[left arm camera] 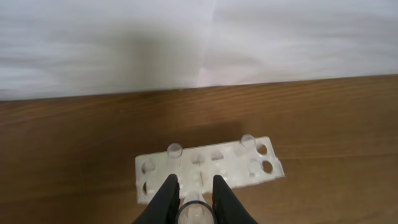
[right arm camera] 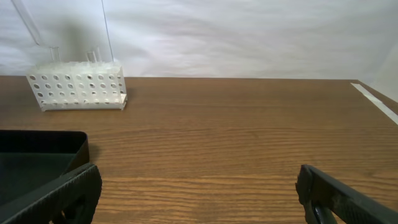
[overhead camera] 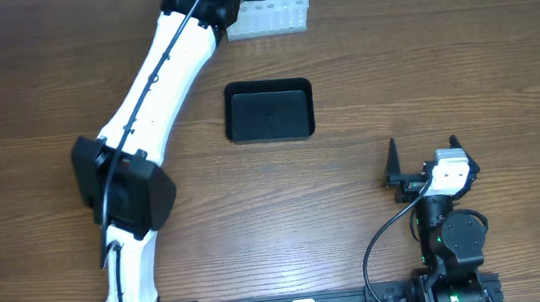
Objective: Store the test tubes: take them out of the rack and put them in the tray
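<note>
Little of the task is judged to be done: the tray is seen bare inside, with no tube laid in it; it lies mid-table, well apart from the rack at the far edge, so every tube is left to be moved. In the left wrist view two tubes are seen upright in the rack's far row (one toward each end); a third tube is caught between the fingers of the left hand, which is pressed onto it from both sides, pinching it just under its open rim. This hand hangs directly over the rack's near row, pointing down; whether the pinched tube is seated in its hole or already raised clear cannot be told. The step in hand is judged to be the drawing-out of the first tube, which is then to be carried to the tray and laid down; the same is left for the other two. The right hand rests near its own base, well apart from rack and tray, its fingers spread wide with nothing between them.
</note>
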Available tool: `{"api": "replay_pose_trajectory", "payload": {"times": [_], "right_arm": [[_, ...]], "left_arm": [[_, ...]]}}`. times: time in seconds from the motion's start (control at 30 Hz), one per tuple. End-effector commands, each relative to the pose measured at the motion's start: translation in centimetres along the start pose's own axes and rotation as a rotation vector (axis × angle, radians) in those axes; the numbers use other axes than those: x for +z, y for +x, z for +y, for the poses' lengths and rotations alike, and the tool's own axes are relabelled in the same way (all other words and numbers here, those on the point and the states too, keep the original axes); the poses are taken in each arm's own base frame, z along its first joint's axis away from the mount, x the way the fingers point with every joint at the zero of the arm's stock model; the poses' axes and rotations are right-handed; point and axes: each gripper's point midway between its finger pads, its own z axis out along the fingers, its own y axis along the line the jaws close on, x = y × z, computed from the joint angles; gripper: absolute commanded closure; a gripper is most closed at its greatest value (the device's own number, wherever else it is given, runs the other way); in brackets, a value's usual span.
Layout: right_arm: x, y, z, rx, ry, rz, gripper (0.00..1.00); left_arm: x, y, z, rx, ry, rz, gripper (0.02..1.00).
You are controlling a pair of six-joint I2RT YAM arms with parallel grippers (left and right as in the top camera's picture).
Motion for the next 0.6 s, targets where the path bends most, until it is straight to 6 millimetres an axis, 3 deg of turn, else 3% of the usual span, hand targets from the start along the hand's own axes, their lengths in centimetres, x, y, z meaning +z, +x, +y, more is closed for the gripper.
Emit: {"api": "replay_pose_trajectory", "payload": {"times": [0.03,0.13,0.33,0.6], "right_arm": [[0.0,0.2,0.0,0.003,-0.002,0.000,0.009],[0.0,0.2,0.0,0.003,-0.002,0.000,0.007],[0.0,0.1,0.0,0.003,-0.002,0.000,0.007],[0.0,0.1,0.0,0.003,-0.002,0.000,0.009]], "left_arm": [[-4.9,-2.4,0.7,-0.032,-0.006,-0.030,0.961],[-6.1,-0.4,1.2,-0.062,-0.017,0.064,0.972],[-7.5,5.6,1.0,-0.129,0.007,0.323,0.978],[-8.3,9.5,0.0,-0.223,0.046,0.512,0.978]]}}
